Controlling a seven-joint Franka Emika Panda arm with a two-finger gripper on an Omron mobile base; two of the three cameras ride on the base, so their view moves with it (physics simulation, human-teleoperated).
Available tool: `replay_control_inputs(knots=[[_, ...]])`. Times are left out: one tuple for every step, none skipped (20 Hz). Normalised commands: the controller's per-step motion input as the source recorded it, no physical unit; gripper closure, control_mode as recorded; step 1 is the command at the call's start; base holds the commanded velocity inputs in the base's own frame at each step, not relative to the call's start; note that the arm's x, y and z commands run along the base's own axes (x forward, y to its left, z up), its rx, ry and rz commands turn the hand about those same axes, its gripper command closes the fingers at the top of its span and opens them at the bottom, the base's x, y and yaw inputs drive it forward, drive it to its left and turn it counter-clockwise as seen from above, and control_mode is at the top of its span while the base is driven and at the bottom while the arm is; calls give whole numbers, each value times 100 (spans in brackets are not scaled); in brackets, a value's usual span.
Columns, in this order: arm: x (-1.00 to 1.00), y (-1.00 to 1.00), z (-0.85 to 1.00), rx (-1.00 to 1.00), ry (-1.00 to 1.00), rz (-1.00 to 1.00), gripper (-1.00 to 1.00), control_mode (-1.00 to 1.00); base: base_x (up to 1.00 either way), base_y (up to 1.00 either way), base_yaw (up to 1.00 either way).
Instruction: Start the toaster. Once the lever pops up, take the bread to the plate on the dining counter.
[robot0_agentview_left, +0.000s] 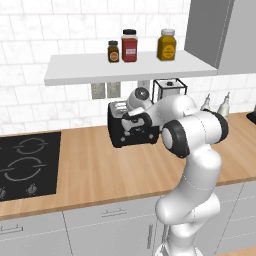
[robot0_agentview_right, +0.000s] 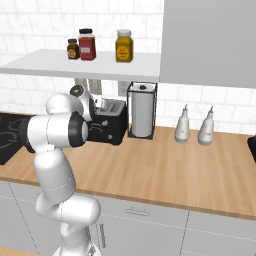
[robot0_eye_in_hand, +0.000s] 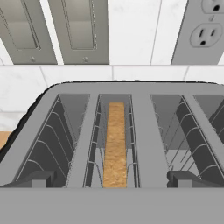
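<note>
Gripper fingertips spread wide apart, holding nothing, right over toaster. Black boxy body, silvery slotted top, on the wood counter by the tiled wall. Tan bread stands upright in a middle slot. No readable writing.

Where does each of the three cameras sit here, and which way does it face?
Left base view: behind-left of the arm, facing the toaster on the wall counter; arm from lower right.
Right base view: behind-right, same counter and toaster; arm from lower left.
Hand view: above the toaster, looking into its slots at the bread.
All share the toaster.
</note>
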Motion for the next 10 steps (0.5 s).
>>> replay_control_inputs(knots=[[0, 0, 0, 0, 0, 0, -100, -100, 0, 0, 0], [0, 0, 0, 0, 0, 0, -100, -100, 0, 0, 0], [0, 0, 0, 0, 0, 0, -100, -100, 0, 0, 0], [0, 0, 0, 0, 0, 0, -100, -100, 0, 0, 0], [0, 0, 0, 0, 0, 0, -100, -100, 0, 0, 0], [0, 0, 0, 0, 0, 0, -100, -100, 0, 0, 0], [0, 0, 0, 0, 0, 0, -100, -100, 0, 0, 0], [0, 0, 0, 0, 0, 0, -100, -100, 0, 0, 0], [0, 0, 0, 0, 0, 0, -100, -100, 0, 0, 0], [0, 0, 0, 0, 0, 0, -100, -100, 0, 0, 0]])
